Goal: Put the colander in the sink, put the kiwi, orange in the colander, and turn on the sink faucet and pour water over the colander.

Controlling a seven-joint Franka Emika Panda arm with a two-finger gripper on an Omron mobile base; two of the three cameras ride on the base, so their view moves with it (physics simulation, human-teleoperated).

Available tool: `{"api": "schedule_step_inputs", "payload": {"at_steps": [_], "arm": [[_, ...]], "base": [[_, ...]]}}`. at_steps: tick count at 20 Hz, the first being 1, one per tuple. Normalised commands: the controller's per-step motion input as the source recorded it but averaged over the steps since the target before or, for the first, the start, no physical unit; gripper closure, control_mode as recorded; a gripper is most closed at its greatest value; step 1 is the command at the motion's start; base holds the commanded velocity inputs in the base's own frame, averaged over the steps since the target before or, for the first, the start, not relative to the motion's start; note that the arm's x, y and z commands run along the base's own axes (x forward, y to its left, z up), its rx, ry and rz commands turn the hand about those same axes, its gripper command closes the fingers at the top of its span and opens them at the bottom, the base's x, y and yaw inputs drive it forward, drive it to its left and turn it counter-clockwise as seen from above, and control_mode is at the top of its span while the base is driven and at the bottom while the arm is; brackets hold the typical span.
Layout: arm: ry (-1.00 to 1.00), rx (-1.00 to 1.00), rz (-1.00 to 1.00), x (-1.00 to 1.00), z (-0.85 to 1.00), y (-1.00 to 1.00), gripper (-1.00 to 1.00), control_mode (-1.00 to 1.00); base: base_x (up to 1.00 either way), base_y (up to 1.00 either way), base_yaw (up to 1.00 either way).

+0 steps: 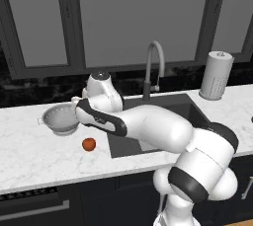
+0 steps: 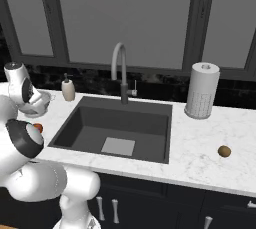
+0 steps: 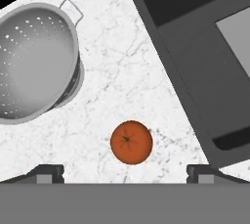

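With jaws wide apart above the orange point(image 3: 131, 142) at lower centre, grabbing it before the colander point(image 3: 35, 61) at upper left reaches the sink point(image 3: 195, 47) would break the order.

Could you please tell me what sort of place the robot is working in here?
A rendered home kitchen, most likely: a marble counter holds a recessed sink with a gooseneck sink faucet, a paper towel roll stands beside it, and a colander and orange wait nearby.

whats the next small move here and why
Probably shift the open tool over to the colander and come down on its rim. The colander stands on the counter beside the sink, not in it, and it has to go in before the orange.
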Motion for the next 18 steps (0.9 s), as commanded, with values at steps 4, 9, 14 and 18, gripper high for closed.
{"api": "schedule_step_inputs", "payload": {"at_steps": [4, 9, 14, 18], "arm": [[0.01, 0.0, 0.0, 0.18, -0.19, 0.33, -1.0, -1.0], [0.0, 0.0, 0.0, 0.1, -0.21, 0.21, -1.0, -1.0], [0.0, 0.0, 0.0, 0.14, -0.26, 0.05, -1.0, -1.0], [0.0, 0.0, 0.0, 0.17, -0.28, 0.0, -1.0, -1.0]], "base": [[0.0, 0.0, 0.0], [0.0, 0.0, 0.0], [0.0, 0.0, 0.0], [0.0, 0.0, 0.0]]}}
